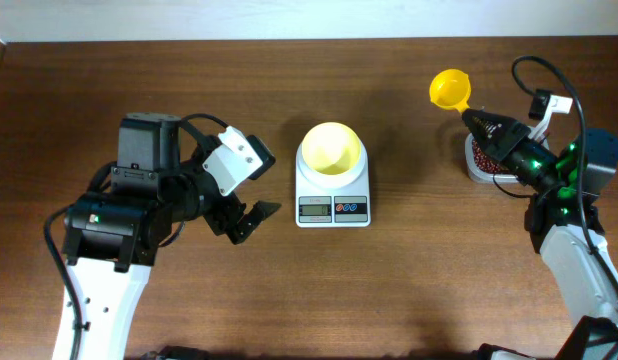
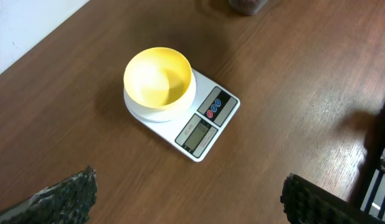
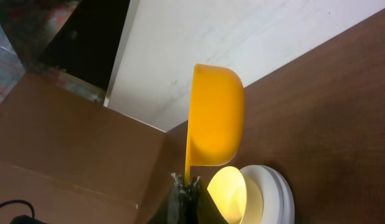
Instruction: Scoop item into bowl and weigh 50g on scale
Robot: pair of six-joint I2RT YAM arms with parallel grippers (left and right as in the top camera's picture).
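Observation:
The pale yellow bowl [image 1: 331, 149] stands on the white scale [image 1: 332, 195] at the table's middle; both show in the left wrist view, bowl [image 2: 158, 78] on scale [image 2: 208, 118], and the bowl looks empty. The bowl also shows in the right wrist view [image 3: 228, 191]. My right gripper [image 1: 479, 122] is shut on the handle of a yellow scoop [image 1: 450, 90], held up at the far right; the scoop shows in the middle of the right wrist view [image 3: 214, 118]. Reddish-brown beans [image 1: 481, 155] lie in a clear tub under that gripper. My left gripper [image 1: 247, 215] is open and empty, left of the scale.
The tub's edge shows at the top of the left wrist view [image 2: 247, 6]. A brown cardboard surface [image 3: 74, 143] fills the left of the right wrist view. The table's far edge meets a pale wall.

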